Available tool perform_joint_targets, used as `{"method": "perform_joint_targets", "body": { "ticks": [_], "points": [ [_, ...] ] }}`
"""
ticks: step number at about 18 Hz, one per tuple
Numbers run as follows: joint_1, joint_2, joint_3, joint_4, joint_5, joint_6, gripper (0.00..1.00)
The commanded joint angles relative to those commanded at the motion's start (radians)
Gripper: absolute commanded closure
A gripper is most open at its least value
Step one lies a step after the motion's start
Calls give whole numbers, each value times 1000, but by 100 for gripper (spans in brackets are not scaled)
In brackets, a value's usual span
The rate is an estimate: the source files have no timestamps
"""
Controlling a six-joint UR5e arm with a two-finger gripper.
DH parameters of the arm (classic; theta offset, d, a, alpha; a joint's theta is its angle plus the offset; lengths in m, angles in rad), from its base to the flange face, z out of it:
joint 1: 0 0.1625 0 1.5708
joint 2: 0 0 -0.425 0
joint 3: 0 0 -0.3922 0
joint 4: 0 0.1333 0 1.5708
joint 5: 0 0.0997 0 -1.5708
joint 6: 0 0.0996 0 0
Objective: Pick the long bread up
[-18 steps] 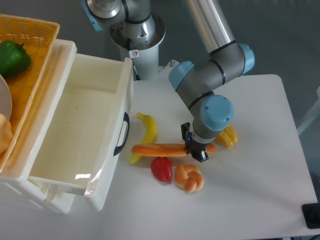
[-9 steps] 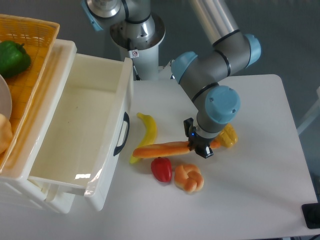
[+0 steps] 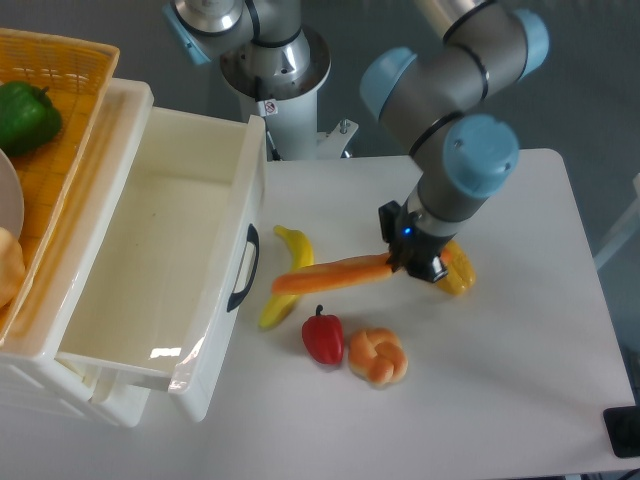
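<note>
The long bread, a slim glossy orange-brown baguette, hangs above the table, tilted with its left end lower. My gripper is shut on its right end, and the arm's wrist hides most of that end and most of the fingers. Its free left end reaches over the yellow banana.
A red pepper and a knotted golden bun lie below the bread. A yellow item sits partly behind the gripper. An open white drawer with a black handle stands at left, under a basket with a green pepper.
The gripper has risen with the long bread held in it and shifted up and right. The bread has left the table and now tilts, its right end higher.
</note>
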Motion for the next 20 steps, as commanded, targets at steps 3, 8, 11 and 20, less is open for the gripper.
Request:
{"method": "perform_joint_targets", "body": {
  "ticks": [3,8,11,20],
  "points": [
    [25,26,2,2,0,-107,100],
    [34,28,17,3,-3,-192,100],
    [37,26,26,2,-9,-194,100],
    [32,26,21,3,-20,-195,100]
  ]
}}
